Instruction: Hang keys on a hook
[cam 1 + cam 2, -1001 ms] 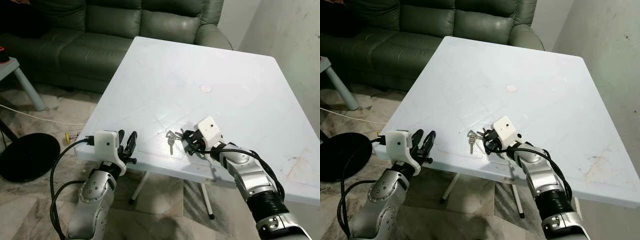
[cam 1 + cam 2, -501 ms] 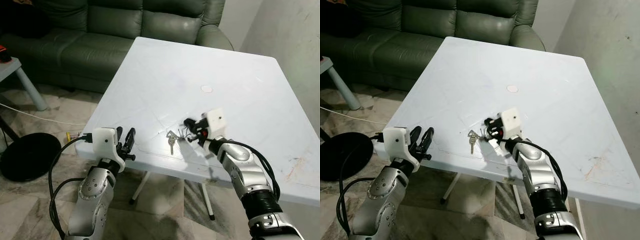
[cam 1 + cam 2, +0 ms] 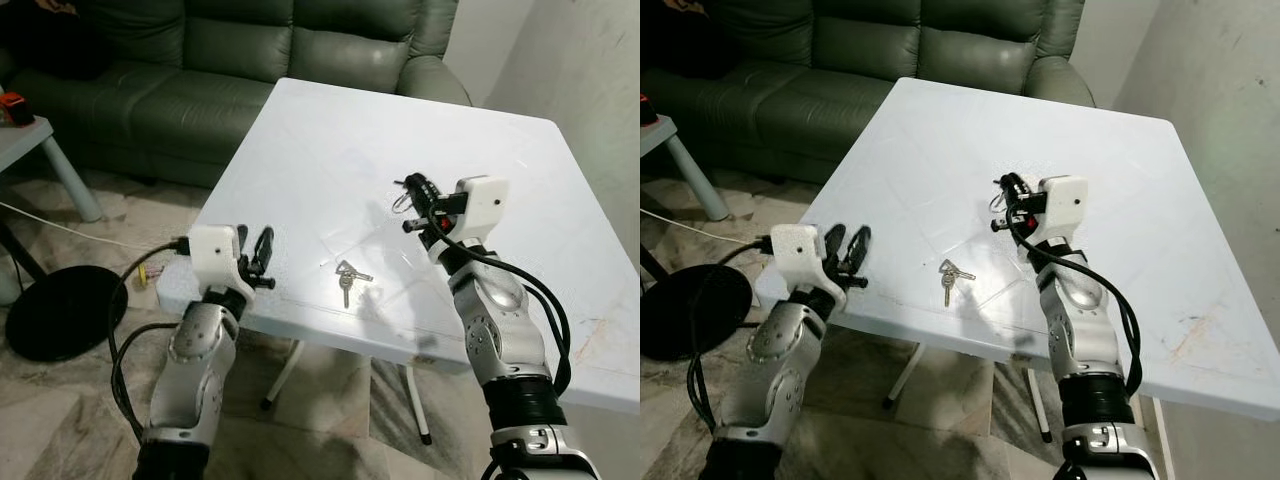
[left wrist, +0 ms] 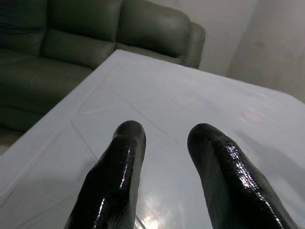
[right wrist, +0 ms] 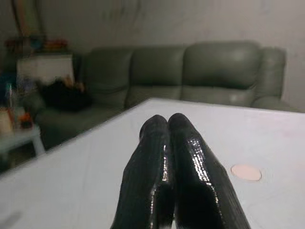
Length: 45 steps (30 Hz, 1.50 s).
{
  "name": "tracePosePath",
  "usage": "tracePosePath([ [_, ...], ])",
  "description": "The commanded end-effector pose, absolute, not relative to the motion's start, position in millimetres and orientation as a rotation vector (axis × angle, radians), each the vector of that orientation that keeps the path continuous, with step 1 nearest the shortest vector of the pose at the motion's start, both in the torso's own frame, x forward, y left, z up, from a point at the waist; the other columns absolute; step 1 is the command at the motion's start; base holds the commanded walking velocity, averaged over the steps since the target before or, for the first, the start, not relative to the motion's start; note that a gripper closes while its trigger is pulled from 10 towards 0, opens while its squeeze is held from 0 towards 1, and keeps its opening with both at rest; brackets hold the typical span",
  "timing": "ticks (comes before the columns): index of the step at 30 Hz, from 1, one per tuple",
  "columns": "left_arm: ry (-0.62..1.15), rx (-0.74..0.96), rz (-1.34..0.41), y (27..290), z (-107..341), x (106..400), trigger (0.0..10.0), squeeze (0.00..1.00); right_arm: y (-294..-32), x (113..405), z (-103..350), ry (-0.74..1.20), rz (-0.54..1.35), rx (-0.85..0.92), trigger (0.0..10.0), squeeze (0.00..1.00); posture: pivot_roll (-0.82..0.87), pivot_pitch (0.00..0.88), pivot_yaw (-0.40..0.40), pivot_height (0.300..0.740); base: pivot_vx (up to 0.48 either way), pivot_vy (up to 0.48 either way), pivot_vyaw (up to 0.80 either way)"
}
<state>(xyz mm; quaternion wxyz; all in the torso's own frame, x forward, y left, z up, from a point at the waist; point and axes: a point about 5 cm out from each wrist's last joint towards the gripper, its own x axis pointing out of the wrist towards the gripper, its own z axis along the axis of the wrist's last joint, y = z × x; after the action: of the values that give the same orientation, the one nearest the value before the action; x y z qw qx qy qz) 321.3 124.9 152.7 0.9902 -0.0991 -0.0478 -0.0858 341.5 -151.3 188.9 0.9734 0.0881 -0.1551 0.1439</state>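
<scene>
Two keys lie flat on the table (image 3: 500,170), light, rigid, slippery (ring offers best purchase); right gripper (image 3: 412,190) jaws clenched, left gripper (image 3: 262,250) released.

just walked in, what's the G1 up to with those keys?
The right gripper is raised above the white table with its fingers pressed together. Two keys lie flat on the table near the front edge, apart from both grippers, but the right one holds a key ring. The left gripper hovers open at the table's front left edge. I can't see a hook.
</scene>
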Motion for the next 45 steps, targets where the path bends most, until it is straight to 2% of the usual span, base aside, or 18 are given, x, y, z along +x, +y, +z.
tracePosePath([
  [1, -0.115, -0.240, -0.160, 130.0, 162.9, 328.9, 10.0, 0.00, -159.3, 336.3, 201.2, -0.384, 0.264, 0.189, 10.0, 0.00, 0.13, 0.024, -0.078, 0.740, 0.000, 0.000, 0.00],
  [6, -0.136, -0.270, -0.158, 140.3, 173.3, 338.5, 10.0, 0.00, -172.1, 330.6, 194.6, -0.359, 0.149, 0.125, 10.0, 0.00, 0.12, 0.021, -0.071, 0.740, 0.000, 0.000, 0.00],
  [10, -0.149, -0.264, -0.162, 150.3, 174.5, 341.0, 10.0, 0.00, -179.3, 319.7, 178.7, -0.320, 0.109, 0.153, 10.0, 0.00, 0.12, 0.009, -0.059, 0.740, 0.000, 0.000, 0.00],
  [14, -0.145, -0.175, -0.168, 154.1, 170.1, 337.1, 10.0, 0.00, -178.6, 312.4, 177.4, -0.320, 0.086, 0.180, 10.0, 0.00, 0.12, 0.000, -0.055, 0.740, 0.000, 0.000, 0.00],
  [23, -0.179, -0.126, -0.203, 156.3, 170.9, 329.4, 10.0, 0.00, -172.0, 300.6, 180.3, -0.351, 0.090, 0.083, 10.0, 0.00, 0.11, 0.000, -0.054, 0.740, 0.000, 0.000, 0.00],
  [31, -0.168, -0.135, -0.194, 155.5, 162.3, 322.4, 10.0, 0.00, -172.2, 291.6, 168.0, -0.309, 0.080, 0.081, 10.0, 0.00, 0.10, 0.000, -0.047, 0.740, 0.000, 0.000, 0.00],
  [45, -0.157, -0.099, -0.238, 149.5, 160.9, 325.6, 10.0, 0.00, -174.7, 295.6, 167.6, -0.291, 0.072, 0.055, 10.0, 0.00, 0.10, 0.000, -0.036, 0.740, 0.000, 0.000, 0.00],
])
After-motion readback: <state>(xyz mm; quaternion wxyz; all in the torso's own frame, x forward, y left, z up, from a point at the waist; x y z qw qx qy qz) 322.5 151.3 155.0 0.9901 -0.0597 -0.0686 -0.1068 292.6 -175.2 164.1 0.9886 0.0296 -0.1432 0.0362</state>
